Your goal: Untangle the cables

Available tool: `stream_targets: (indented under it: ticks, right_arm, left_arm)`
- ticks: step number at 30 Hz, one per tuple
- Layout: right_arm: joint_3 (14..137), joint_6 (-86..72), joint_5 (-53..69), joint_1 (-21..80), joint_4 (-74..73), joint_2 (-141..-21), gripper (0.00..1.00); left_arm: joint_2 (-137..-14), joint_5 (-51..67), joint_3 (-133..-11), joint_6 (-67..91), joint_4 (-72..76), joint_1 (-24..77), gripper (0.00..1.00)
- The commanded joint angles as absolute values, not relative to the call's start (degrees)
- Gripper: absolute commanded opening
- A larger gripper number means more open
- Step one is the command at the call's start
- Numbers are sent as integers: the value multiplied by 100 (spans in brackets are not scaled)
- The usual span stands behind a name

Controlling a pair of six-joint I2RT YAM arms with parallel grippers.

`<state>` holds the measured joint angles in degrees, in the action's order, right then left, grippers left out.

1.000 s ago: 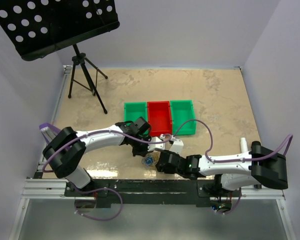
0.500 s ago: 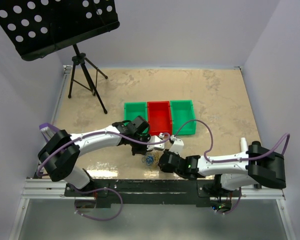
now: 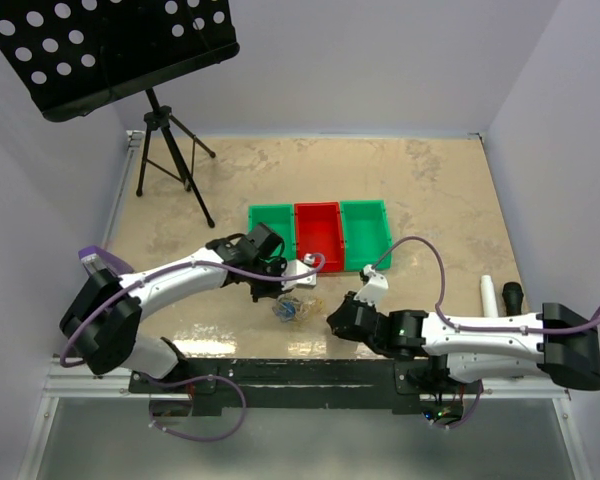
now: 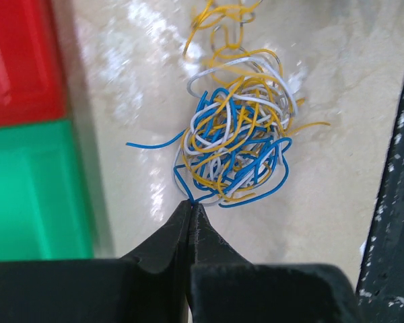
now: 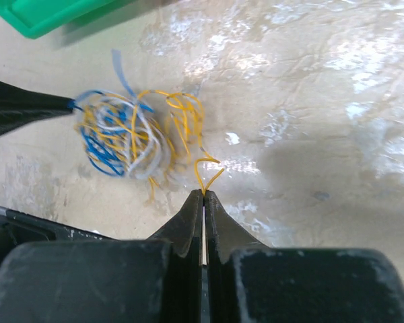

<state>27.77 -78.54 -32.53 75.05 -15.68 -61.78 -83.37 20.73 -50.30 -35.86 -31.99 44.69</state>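
Left gripper (image 4: 192, 206) is clamped on the blue wire (image 4: 266, 173) at the near edge of the tangle (image 4: 236, 134). Right gripper (image 5: 203, 194) is clamped on a yellow wire (image 5: 198, 176) loop.

cables (image 3: 295, 308): from above you are seeing just a tiny knot, its strands too small to separate; your right wrist view is blurring them.
yellow cable (image 4: 223, 25): running off your left wrist view's top edge.
left gripper (image 5: 66, 103): showing you only its tip.
red bin (image 4: 17, 60), green bin (image 4: 34, 188): being cropped at the left edge.

The cables (image 4: 236, 134) form one loose curly ball of blue, yellow and white strands, yellow loops straggling out.
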Motion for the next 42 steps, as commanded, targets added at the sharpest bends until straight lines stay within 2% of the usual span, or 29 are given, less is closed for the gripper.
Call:
stream_targets:
  ticks: [1, 9, 17, 23, 33, 36, 39, 42]
  right_arm:
    - [2900, -8402, -3603, 7515, -2328, -6020, 0]
    - [3304, -8577, -3823, 7515, -2829, -6276, 0]
    - [4297, -8711, -4674, 7515, -4183, -5661, 0]
    - [4851, -8324, -5018, 7515, -4333, -5528, 0]
    - [5449, -7876, -5571, 7462, -4421, -5282, 0]
    - [5563, -7044, -5485, 6806, -3905, -5396, 0]
    - [5520, -5761, -4634, 5795, -2746, -5405, 0]
    - [5651, -5161, -4150, 5143, -2084, -5633, 0]
  left_arm:
    - [-7902, 1925, -4957, -3919, -3524, 4052, 0]
    - [-7471, 1776, -4878, -4052, -3797, 3885, 0]
    - [-7076, 1652, -4983, -4307, -4245, 3691, 0]
    - [-7101, 2135, -5431, -4079, -4605, 3691, 0]
    - [-7023, 2487, -5458, -3885, -4597, 3691, 0]
    - [-7040, 2592, -5598, -3876, -4649, 3709, 0]
    - [-7022, 2654, -5721, -3867, -4720, 3700, 0]
    - [-6953, 2681, -5748, -3858, -4737, 3700, 0]
